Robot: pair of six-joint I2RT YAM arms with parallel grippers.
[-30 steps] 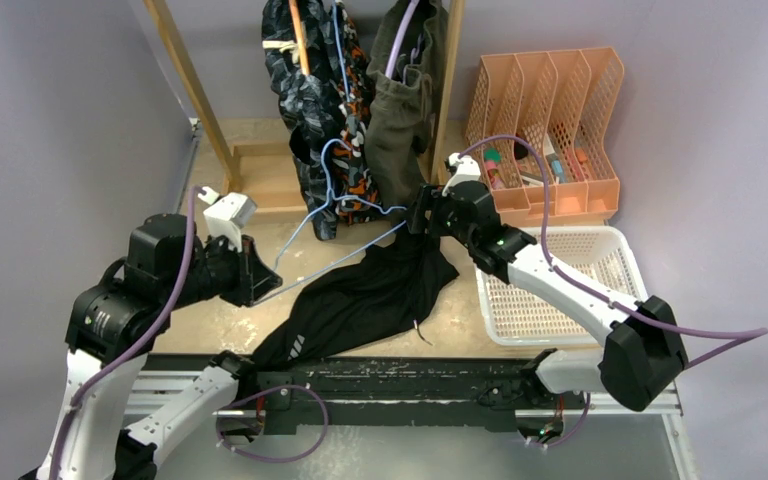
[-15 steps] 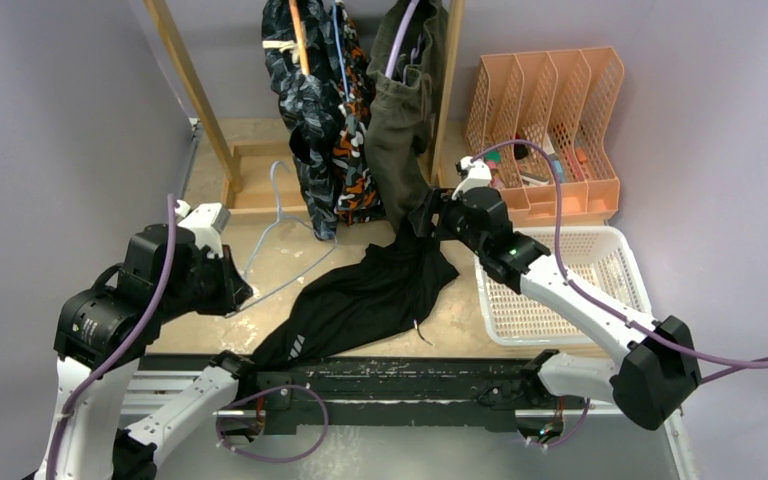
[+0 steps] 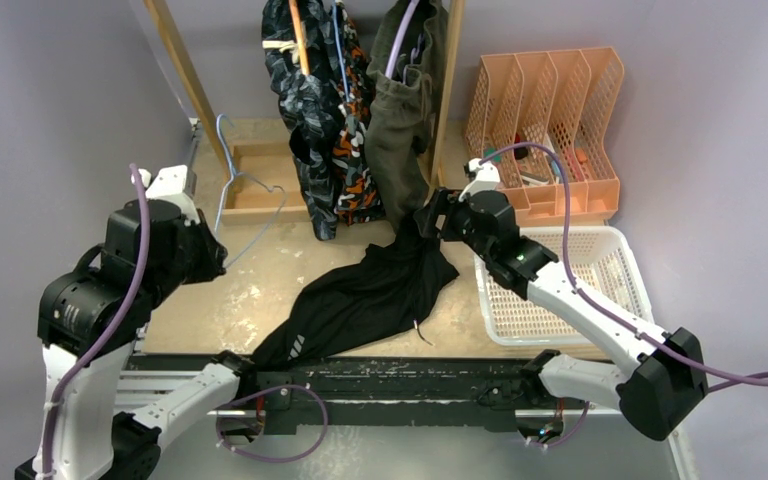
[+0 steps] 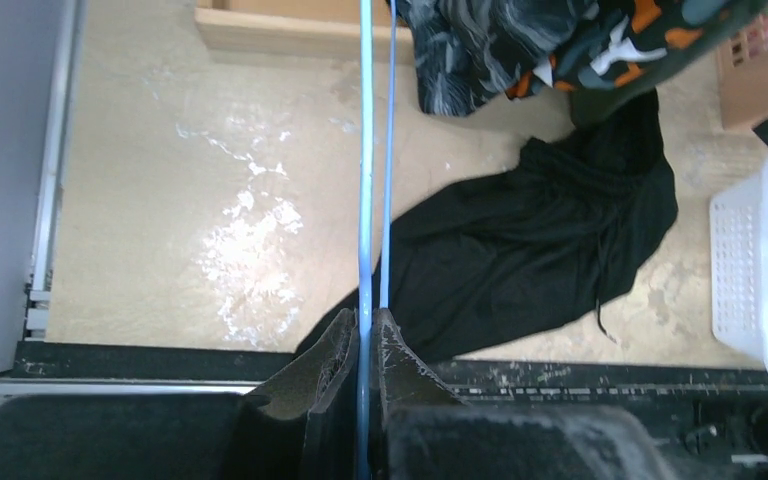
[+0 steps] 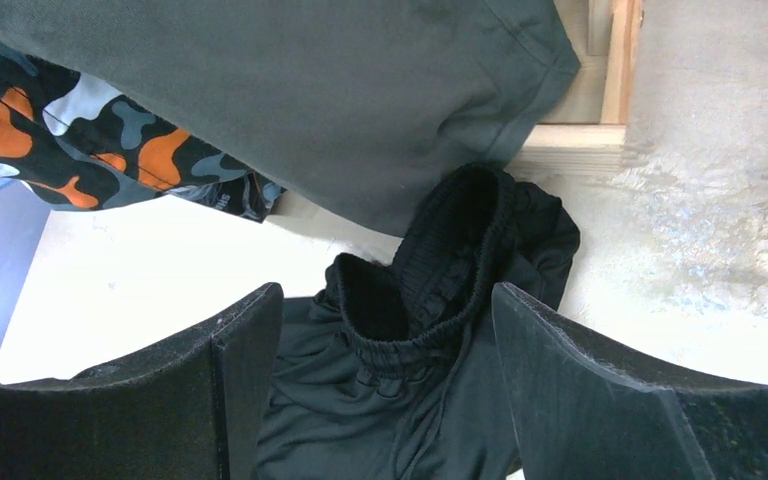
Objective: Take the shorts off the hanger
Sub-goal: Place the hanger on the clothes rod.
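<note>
The black shorts (image 3: 370, 300) lie crumpled on the table, off any hanger. My right gripper (image 3: 428, 216) hovers open over their waistband (image 5: 430, 300), its fingers either side and nothing gripped. My left gripper (image 4: 368, 320) is shut on the wire of a bare blue hanger (image 3: 245, 195), held up at the left, away from the black shorts (image 4: 530, 250). Three more shorts hang on the rack: navy print (image 3: 300, 90), orange camo (image 3: 352, 175) and olive-green (image 3: 405, 120).
A wooden rack post (image 3: 185, 80) and its base (image 3: 260, 180) stand at the back. A white basket (image 3: 600, 245) sits right of the shorts, with an orange file organiser (image 3: 545, 130) behind it. A black rail (image 3: 410, 385) runs along the near edge.
My left gripper has pulled the blue hanger left and back, out of the black shorts, which stay on the table. The right gripper has opened a little wider over the waistband.
</note>
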